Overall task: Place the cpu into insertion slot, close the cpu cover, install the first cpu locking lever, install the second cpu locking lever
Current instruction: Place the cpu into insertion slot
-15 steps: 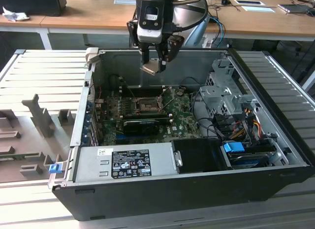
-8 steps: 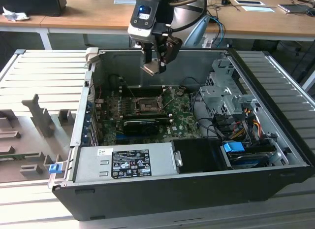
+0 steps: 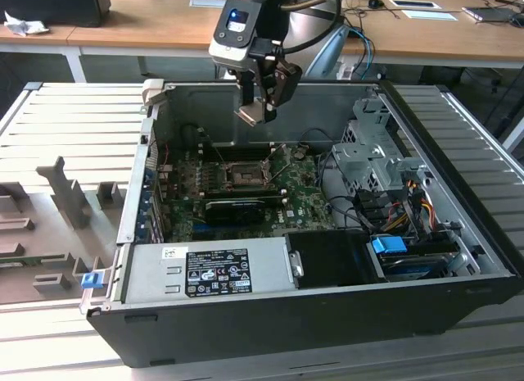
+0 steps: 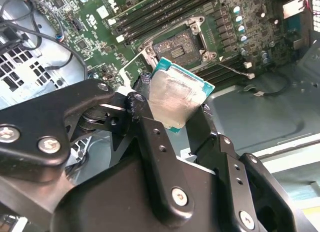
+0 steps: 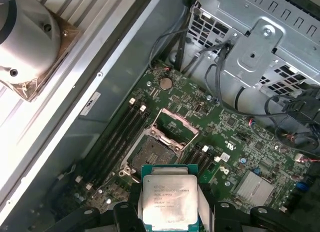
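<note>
My gripper hangs above the open computer case, shut on the cpu. In both wrist views the cpu is a silvery square on a green edge, pinched by two opposite sides between the black fingers. It is tilted and well clear of the board. Below it lies the insertion slot, bare and uncovered. The cpu cover stands swung up at the slot's right edge in the exterior view, a frame with a square window.
Memory slots flank the socket. A black finned card lies just in front of it, a power supply nearer still. A metal drive cage with cables fills the exterior view's right. Case walls surround the board.
</note>
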`<state>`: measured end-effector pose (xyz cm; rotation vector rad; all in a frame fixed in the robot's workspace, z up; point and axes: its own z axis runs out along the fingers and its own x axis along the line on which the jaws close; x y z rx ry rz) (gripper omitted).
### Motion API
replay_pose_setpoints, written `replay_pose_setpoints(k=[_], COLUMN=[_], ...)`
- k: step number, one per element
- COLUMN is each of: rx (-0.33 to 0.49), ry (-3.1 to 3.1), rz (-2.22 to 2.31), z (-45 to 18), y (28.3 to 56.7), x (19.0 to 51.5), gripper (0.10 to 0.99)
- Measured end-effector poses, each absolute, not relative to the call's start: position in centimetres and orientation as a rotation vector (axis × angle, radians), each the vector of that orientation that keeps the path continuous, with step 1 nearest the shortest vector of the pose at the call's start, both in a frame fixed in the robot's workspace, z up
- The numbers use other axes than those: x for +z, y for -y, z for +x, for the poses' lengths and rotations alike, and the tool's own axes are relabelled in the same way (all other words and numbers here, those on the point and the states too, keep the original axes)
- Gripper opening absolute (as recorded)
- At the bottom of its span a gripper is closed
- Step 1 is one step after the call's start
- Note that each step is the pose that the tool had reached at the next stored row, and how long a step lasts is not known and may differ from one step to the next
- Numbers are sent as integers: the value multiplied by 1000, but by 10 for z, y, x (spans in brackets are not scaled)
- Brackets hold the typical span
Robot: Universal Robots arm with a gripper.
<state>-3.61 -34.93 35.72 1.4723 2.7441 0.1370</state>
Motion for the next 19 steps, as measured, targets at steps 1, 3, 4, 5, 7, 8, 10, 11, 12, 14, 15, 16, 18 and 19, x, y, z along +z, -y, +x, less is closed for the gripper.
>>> replay_pose_setpoints(k=[1, 3, 4, 5, 7, 8, 10, 11, 12, 14, 15, 16, 18, 19], rx=[137, 137, 137, 136, 136, 136, 136, 136, 136, 135, 135, 135, 135, 134], ry=[-2742, -2736, -2731, -2729, -2715, -2707, -2698, -2692, -2689, -2678, -2672, -2668, -2658, -2654], rz=[1476, 1487, 1495, 1499, 1522, 1536, 1549, 1559, 1564, 1582, 1591, 1598, 1614, 1620], z=[-36, -36, -36, -36, -36, -36, -36, -36, -36, -36, -36, -36, -36, -36], y=[349, 349, 349, 349, 349, 349, 349, 349, 349, 349, 349, 349, 349, 349], x=[357, 357, 357, 357, 357, 357, 356, 356, 356, 356, 356, 356, 356, 356], gripper=[529, 529, 529, 529, 529, 529, 529, 529, 529, 529, 529, 529, 529, 529])
